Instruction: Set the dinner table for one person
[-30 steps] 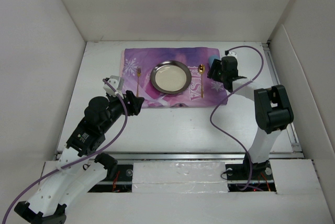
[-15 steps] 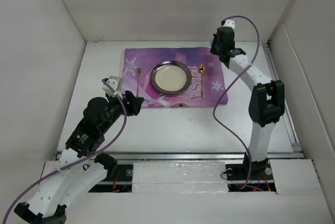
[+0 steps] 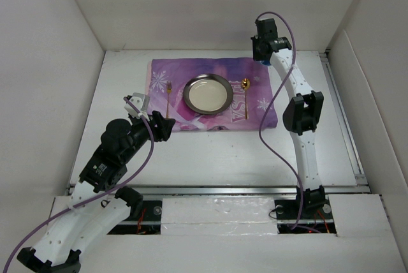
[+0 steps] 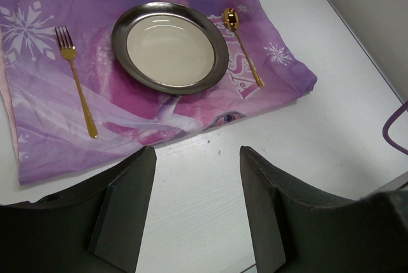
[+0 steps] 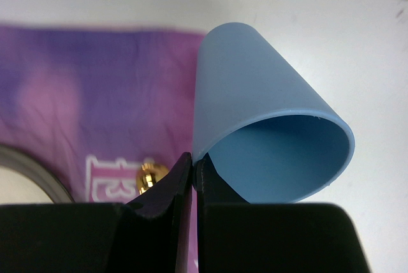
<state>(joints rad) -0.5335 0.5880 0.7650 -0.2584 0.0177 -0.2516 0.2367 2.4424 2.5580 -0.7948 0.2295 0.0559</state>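
Only the right wrist view shows the right gripper [image 5: 193, 163] clamped on the rim of a blue cup [image 5: 268, 126], which the overhead view almost hides; the left gripper [image 4: 196, 164] hangs spread, holding nothing. The dinner table [image 3: 210, 158], plain matte white, lies under both arms, bearing a purple mat [image 3: 258, 104].

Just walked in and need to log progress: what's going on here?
The right gripper is shut on the rim of a blue cup by the far right corner of the purple mat. The left gripper hovers open over the dinner table, holding nothing. On the mat: plate, gold fork on its left, gold spoon on its right.
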